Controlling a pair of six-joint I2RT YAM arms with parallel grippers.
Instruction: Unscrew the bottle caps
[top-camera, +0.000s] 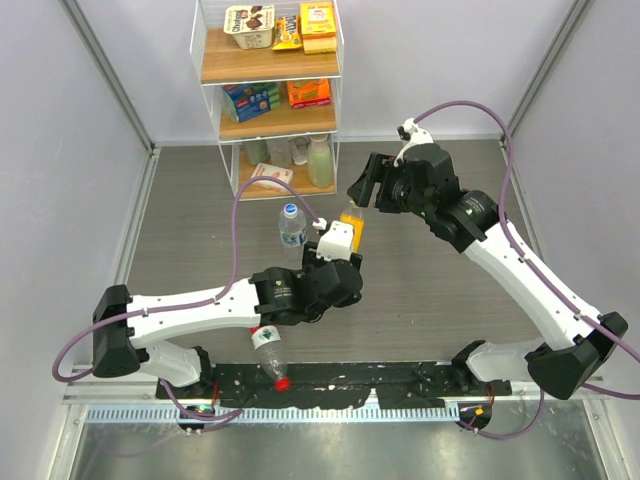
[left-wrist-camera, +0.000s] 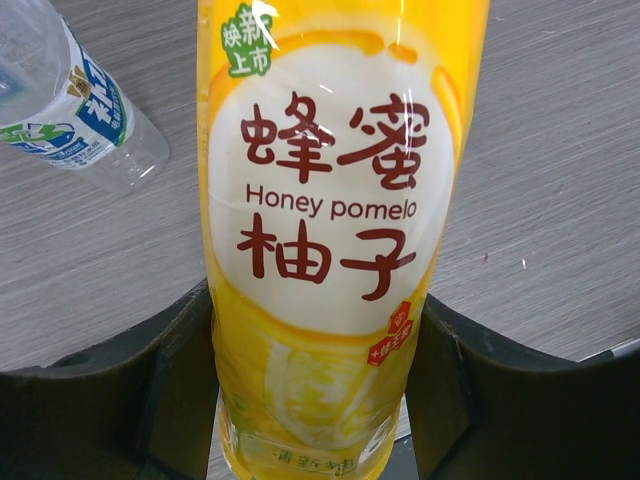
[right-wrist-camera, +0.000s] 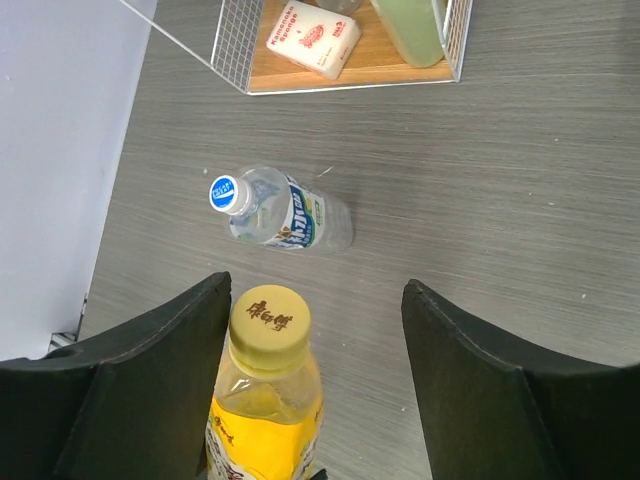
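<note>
My left gripper (top-camera: 343, 243) (left-wrist-camera: 315, 335) is shut on the yellow bottle (top-camera: 353, 226) (left-wrist-camera: 330, 200) and holds it upright by its lower body. Its yellow cap (right-wrist-camera: 269, 318) is on. My right gripper (top-camera: 367, 190) (right-wrist-camera: 318, 300) is open above the bottle's top, and the cap sits between the jaws, close to the left finger (right-wrist-camera: 170, 360). The blue-label clear bottle (top-camera: 291, 226) (left-wrist-camera: 75, 100) (right-wrist-camera: 290, 222) stands just left of it with its white cap (right-wrist-camera: 225, 193) on. The red-label clear bottle (top-camera: 267, 348) lies near the front edge, its red cap (top-camera: 283, 382) on.
A wire shelf rack (top-camera: 268, 95) with snack boxes stands at the back. Its bottom shelf holds a pale green bottle (top-camera: 320, 161) (right-wrist-camera: 410, 30) and a white packet (right-wrist-camera: 310, 38). A black strip (top-camera: 400, 378) runs along the front edge.
</note>
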